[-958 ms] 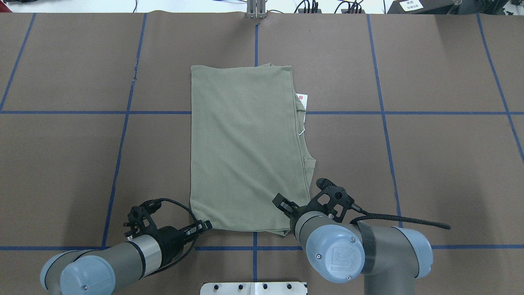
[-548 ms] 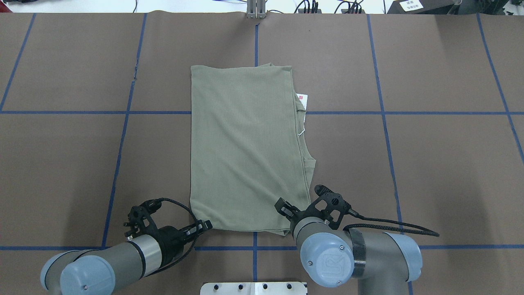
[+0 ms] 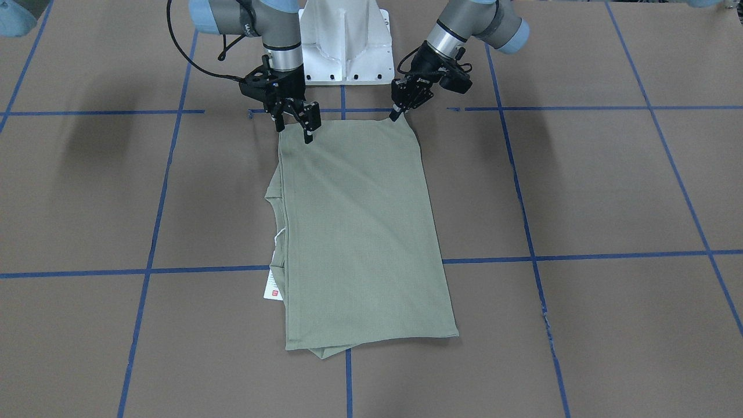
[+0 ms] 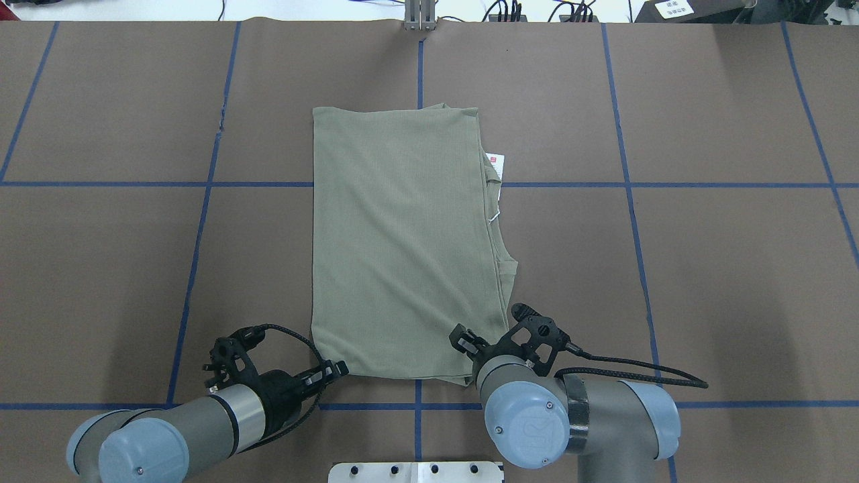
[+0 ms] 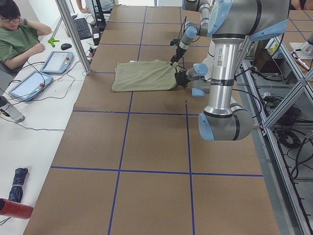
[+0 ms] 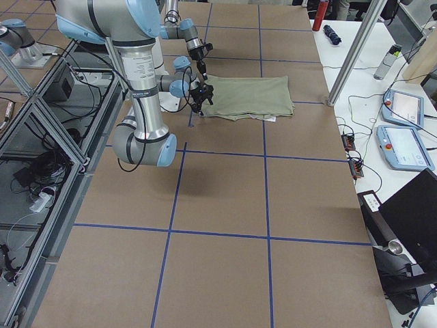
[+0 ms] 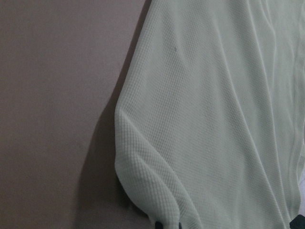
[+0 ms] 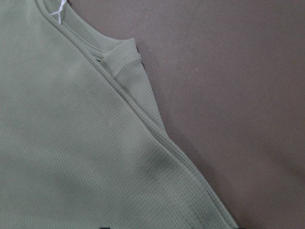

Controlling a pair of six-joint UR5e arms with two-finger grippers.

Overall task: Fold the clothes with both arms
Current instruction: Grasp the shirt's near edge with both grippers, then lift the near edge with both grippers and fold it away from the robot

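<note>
While the shirt (image 4: 402, 241) lies folded flat mid-tabletop (image 4: 704, 268), your left pincer (image 4: 335, 367) sits at its near-left corner, jaws closed. Your right pincer (image 3: 295, 130), spread, straddles the near-right corner.

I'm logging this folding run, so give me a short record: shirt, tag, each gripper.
shirt: sage green, folded into a long rectangle, flat on the table
hang tag: white, sticking out of its edge on the robot's right
left gripper: at the robot-side left corner, closed
right gripper: open, at the robot-side right corner
</note>
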